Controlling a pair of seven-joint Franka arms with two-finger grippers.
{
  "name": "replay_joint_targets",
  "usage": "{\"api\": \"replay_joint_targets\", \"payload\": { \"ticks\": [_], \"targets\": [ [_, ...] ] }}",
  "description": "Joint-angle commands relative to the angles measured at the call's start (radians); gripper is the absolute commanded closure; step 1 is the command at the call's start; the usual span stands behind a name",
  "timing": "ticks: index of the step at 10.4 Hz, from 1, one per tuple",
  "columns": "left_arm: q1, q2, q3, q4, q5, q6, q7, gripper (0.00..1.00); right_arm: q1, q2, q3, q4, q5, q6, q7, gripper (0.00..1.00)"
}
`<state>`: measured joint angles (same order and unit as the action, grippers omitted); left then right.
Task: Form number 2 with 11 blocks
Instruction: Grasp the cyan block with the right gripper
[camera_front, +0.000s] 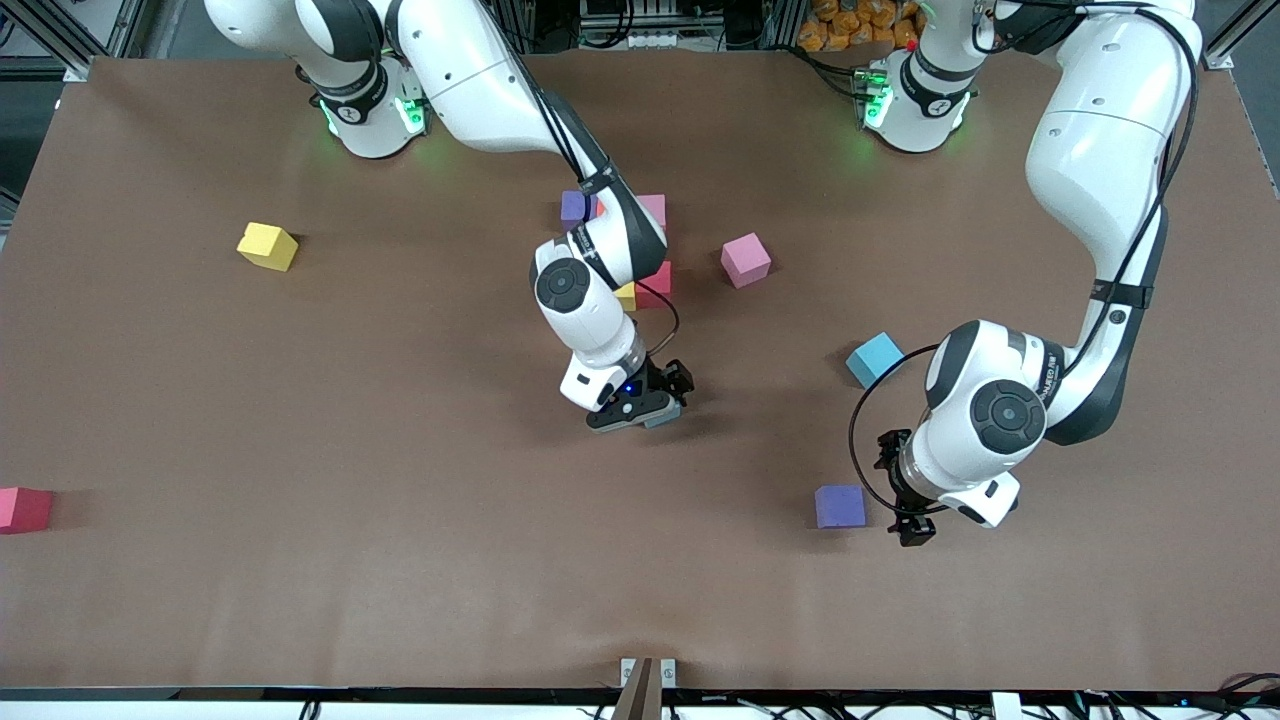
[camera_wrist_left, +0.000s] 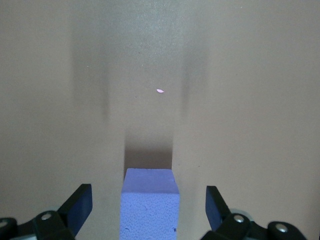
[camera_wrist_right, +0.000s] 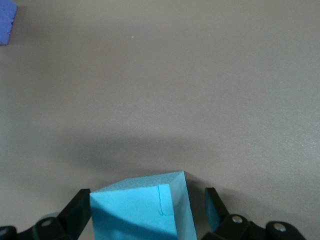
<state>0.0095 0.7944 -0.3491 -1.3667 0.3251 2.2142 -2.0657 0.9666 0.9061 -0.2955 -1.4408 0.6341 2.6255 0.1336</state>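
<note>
My right gripper (camera_front: 645, 408) is low over the middle of the table, open around a light blue block (camera_front: 665, 415) that sits turned between the fingers. In the right wrist view this block (camera_wrist_right: 142, 212) touches one finger (camera_wrist_right: 79, 212), with a gap to the other. My left gripper (camera_front: 902, 490) is open beside a purple block (camera_front: 840, 506). In the left wrist view that block (camera_wrist_left: 150, 205) lies between the fingers with a gap on each side. A cluster near the right arm's elbow holds a purple block (camera_front: 573, 208), a pink one (camera_front: 654, 208), a red one (camera_front: 657, 280) and a yellowish one (camera_front: 626, 296), partly hidden.
Loose blocks lie about: yellow (camera_front: 267, 246) and a pinkish-red one (camera_front: 22, 509) toward the right arm's end, pink (camera_front: 746, 259) beside the cluster, light blue (camera_front: 874, 358) near the left arm's wrist. A purple block (camera_wrist_right: 5, 22) shows at the right wrist view's corner.
</note>
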Motion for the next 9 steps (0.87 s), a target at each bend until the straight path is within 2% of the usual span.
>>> {"api": "replay_joint_targets", "payload": {
  "ticks": [1, 3, 4, 6, 9],
  "targets": [
    [-0.008, 0.009, 0.004, 0.021, -0.018, -0.002, -0.007, 0.00, 0.009, 0.020, -0.016, 0.033, -0.007, -0.004, -0.012, 0.35],
    [-0.006, 0.009, 0.002, 0.021, -0.018, -0.002, -0.005, 0.00, 0.007, 0.016, -0.016, 0.033, -0.002, -0.018, -0.009, 0.87],
    [-0.006, 0.009, 0.002, 0.021, -0.018, -0.002, -0.005, 0.00, 0.006, 0.002, -0.017, 0.025, -0.002, -0.036, -0.003, 1.00],
    [-0.006, 0.009, 0.002, 0.020, -0.018, -0.002, -0.007, 0.00, -0.031, -0.045, -0.043, 0.025, 0.003, -0.225, 0.000, 1.00],
    [-0.008, 0.006, 0.004, 0.018, -0.015, -0.002, -0.005, 0.00, -0.034, -0.130, -0.134, 0.005, -0.001, -0.467, 0.105, 1.00]
  ]
}}
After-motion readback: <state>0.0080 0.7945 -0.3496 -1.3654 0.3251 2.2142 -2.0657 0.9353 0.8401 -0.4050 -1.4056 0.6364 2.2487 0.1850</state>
